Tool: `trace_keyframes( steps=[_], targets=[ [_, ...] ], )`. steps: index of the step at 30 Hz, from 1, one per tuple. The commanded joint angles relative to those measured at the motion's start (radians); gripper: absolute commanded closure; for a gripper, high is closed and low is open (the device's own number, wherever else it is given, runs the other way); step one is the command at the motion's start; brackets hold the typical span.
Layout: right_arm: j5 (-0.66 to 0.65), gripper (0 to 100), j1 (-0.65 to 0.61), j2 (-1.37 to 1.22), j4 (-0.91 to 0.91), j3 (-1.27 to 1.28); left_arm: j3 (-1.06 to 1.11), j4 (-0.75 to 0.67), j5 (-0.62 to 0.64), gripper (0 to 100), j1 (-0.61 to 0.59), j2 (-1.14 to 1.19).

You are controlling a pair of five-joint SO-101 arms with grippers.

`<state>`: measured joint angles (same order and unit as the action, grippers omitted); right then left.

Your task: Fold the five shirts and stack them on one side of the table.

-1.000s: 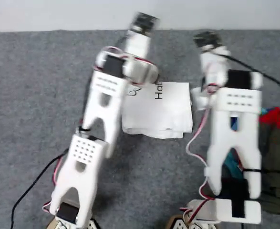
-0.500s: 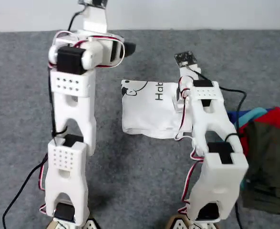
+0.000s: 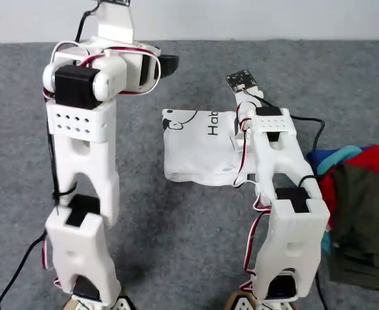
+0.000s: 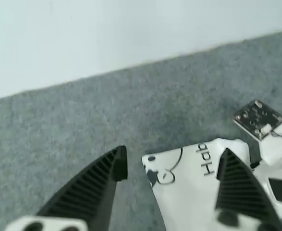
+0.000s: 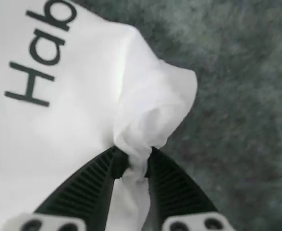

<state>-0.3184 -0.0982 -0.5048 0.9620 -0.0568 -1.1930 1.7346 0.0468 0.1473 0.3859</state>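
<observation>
The right gripper [image 5: 135, 161] pinches a bunched edge of the white shirt [image 3: 199, 152]. The left gripper [image 4: 174, 156] hangs wide open beyond the shirt's printed end. Near the shirt's other side lies a pile [image 3: 360, 213], apparently folded shirts.

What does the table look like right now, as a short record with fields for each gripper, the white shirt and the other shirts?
left gripper: open, holding nothing, raised near the white shirt's far corner
right gripper: shut on a bunched edge of the white shirt
white shirt: folded into a rough rectangle, lying between the two arms
shirt pile: red, blue and teal under a dark olive one, on the right arm's side
table: grey carpet-like cover
</observation>
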Motion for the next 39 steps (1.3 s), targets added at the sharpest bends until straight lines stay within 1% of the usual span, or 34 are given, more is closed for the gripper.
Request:
trace_keyframes(
  steps=[1, 6, 11, 15, 19, 24, 29, 32, 39],
  targets=[
    [-0.018, 99.1, -0.016, 0.105, 0.059, 0.002, 0.122, 0.021, -0.005, 70, 0.003, -0.175],
    [-0.021, 98.8, -0.021, 0.386, 0.170, 0.003, 0.375, 0.020, -0.006, 70, 0.003, -0.367],
    [-0.021, 98.8, -0.005, 0.697, 0.286, 0.006, 0.618, 0.017, -0.008, 70, 0.003, -0.503],
    [-0.020, 98.8, 0.041, 0.894, 0.371, 0.009, 0.725, -0.006, -0.008, 70, -0.031, -0.571],
    [-0.021, 98.8, 0.111, 1.018, 0.460, 0.011, 0.782, -0.054, -0.008, 70, -0.100, -0.620],
    [-0.021, 98.8, 0.298, 1.107, 0.544, 0.011, 0.829, -0.060, -0.006, 70, -0.120, -0.652],
    [-0.021, 98.8, 0.533, 1.139, 0.553, 0.038, 0.852, -0.060, -0.006, 70, -0.118, -0.655],
    [-0.023, 98.8, 0.661, 1.139, 0.499, 0.143, 0.852, -0.060, -0.006, 70, -0.115, -0.655],
    [-0.023, 98.8, 0.921, 1.147, 0.242, 0.460, 0.852, -0.060, -0.006, 70, -0.114, -0.654]
  ],
)
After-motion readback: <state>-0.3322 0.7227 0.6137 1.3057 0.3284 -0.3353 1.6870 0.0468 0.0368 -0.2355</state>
